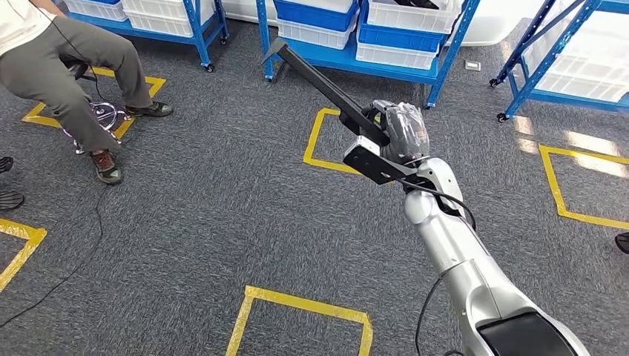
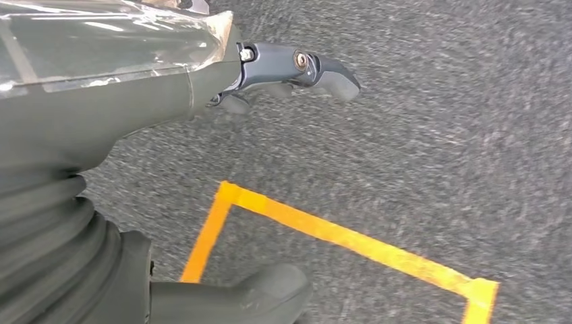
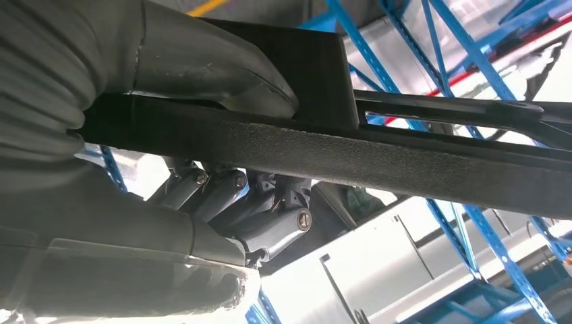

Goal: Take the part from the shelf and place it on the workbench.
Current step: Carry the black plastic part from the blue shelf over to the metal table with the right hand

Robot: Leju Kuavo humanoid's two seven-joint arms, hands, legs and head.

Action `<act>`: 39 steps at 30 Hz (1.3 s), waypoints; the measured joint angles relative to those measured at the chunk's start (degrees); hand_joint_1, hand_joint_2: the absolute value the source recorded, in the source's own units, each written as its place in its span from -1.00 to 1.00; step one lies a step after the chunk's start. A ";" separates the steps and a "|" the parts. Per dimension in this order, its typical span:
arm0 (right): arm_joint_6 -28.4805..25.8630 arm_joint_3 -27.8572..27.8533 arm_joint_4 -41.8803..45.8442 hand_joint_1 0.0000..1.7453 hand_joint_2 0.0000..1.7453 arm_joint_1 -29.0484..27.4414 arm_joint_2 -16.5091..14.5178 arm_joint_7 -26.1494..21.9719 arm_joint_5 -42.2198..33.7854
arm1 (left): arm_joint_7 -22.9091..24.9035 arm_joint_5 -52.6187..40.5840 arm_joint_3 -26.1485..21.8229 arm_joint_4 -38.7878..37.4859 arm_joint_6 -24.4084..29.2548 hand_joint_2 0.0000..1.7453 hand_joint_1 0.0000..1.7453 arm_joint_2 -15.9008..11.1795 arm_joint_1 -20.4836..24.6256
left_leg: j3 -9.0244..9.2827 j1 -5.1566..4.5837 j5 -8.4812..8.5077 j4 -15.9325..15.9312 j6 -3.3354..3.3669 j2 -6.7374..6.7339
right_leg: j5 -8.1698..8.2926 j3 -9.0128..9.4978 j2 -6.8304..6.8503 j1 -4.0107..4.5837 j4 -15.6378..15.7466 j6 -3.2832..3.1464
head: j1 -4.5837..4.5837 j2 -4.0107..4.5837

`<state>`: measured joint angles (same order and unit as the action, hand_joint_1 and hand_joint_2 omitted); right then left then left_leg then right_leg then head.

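We grip the part [image 1: 326, 81] in our right hand [image 1: 400, 133], already away from the shelf [image 1: 445, 55] (left hand [image 2: 297, 67] empty, fingers apart); placing remains.

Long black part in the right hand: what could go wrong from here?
1. The right hand grips the long black part near one end, so most of it sticks out forward; it may twist or slip in the grip.
2. Its far tip is well short of the blue shelf; moving closer could knock it.
3. A seated person and a cable on the carpet lie to the left: a strike or trip hazard if the robot heads that way.
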<state>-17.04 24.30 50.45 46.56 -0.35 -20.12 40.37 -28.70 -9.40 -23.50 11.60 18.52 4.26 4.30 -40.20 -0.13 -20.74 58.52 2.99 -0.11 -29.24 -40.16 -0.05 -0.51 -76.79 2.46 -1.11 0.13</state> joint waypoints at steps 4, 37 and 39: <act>0.66 -0.21 1.13 0.96 1.00 0.04 -0.25 0.12 -0.04 | -0.29 -0.08 -0.05 0.00 0.43 1.00 -1.00 0.25 -0.09 | -2.63 -0.43 3.19 0.10 -0.83 -0.07 | -2.75 12.47 0.12 0.95 15.22 -1.88 | -0.20 0.00; 2.22 -0.57 1.81 0.96 1.00 0.44 -1.89 0.86 1.72 | -0.53 -0.69 -0.92 -0.02 0.81 1.00 -1.00 0.20 -0.50 | 3.72 0.92 -2.73 0.32 -2.22 0.51 | 2.70 8.05 0.53 -0.55 19.36 0.35 | -0.32 0.00; 2.22 -0.68 1.81 0.96 1.00 0.43 -1.83 0.86 1.72 | -0.52 -0.74 -0.92 -0.02 0.79 1.00 -1.00 0.20 -0.51 | 3.71 0.92 -2.69 0.32 -2.22 0.50 | 2.71 7.99 0.53 -0.55 19.28 0.36 | -0.31 0.00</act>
<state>-14.82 23.63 52.26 46.99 -2.18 -19.26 42.10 -29.22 -10.14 -24.41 11.58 19.31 4.46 3.79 -36.50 0.79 -23.43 58.84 0.77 0.39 -26.53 -32.17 0.48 -1.06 -57.51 2.82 -1.42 0.13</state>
